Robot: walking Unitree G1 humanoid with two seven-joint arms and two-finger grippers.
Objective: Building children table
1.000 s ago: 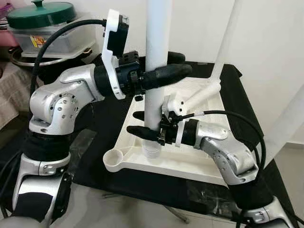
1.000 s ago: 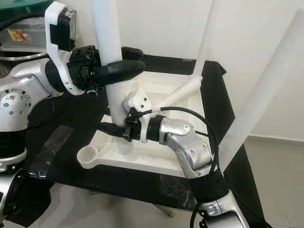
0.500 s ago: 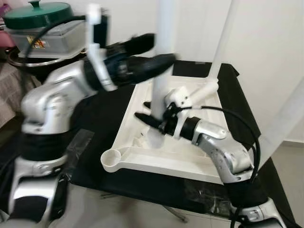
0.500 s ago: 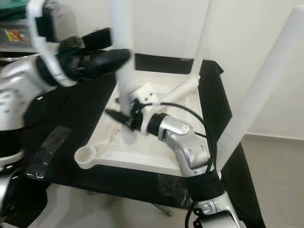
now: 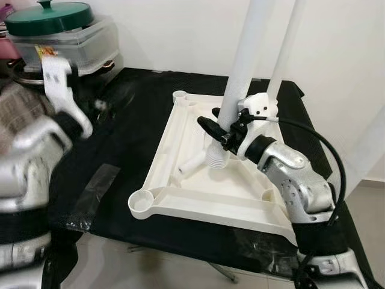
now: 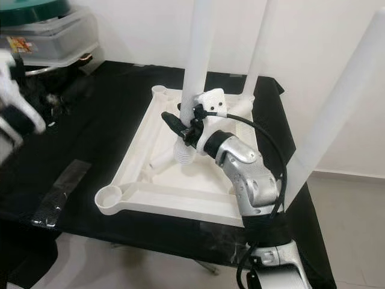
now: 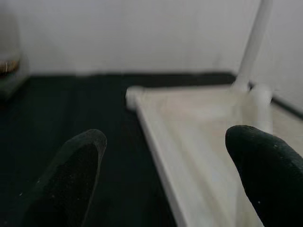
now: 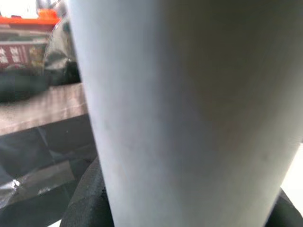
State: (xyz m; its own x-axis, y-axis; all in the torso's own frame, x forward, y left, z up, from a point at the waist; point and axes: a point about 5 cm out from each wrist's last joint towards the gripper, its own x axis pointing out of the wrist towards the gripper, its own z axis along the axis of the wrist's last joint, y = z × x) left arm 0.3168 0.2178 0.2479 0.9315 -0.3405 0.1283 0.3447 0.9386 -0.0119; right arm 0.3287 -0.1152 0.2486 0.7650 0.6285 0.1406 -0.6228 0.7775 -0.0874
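At the far left a green-lidded pot (image 5: 51, 15) sits on a clear plastic container (image 5: 78, 45) that carries a red and yellow label (image 5: 43, 51), its print too small to read. In front of it the left arm is blurred, and the left gripper (image 7: 175, 175) hangs above the black cloth (image 5: 126, 138) just beside the tabletop's edge. Its two black fingers (image 7: 78, 165) are spread wide apart with nothing between them. A strip of clear tape (image 5: 90, 195) lies on the cloth near the front edge.

In the middle the white children's tabletop (image 5: 180, 201) lies upside down on the cloth, with round leg sockets (image 5: 142, 202) at its corners. A white table leg (image 5: 243, 72) is held above it, tilted, and its ribbed threaded end (image 5: 216, 159) hangs in the air above the underside near the centre. The right gripper (image 5: 215, 124) is clamped around this leg just above the thread, one finger on each side. A second white leg (image 5: 286, 51) stands in the back right corner socket. At the far right a third white leg (image 6: 337, 114) slants up off the table's edge.
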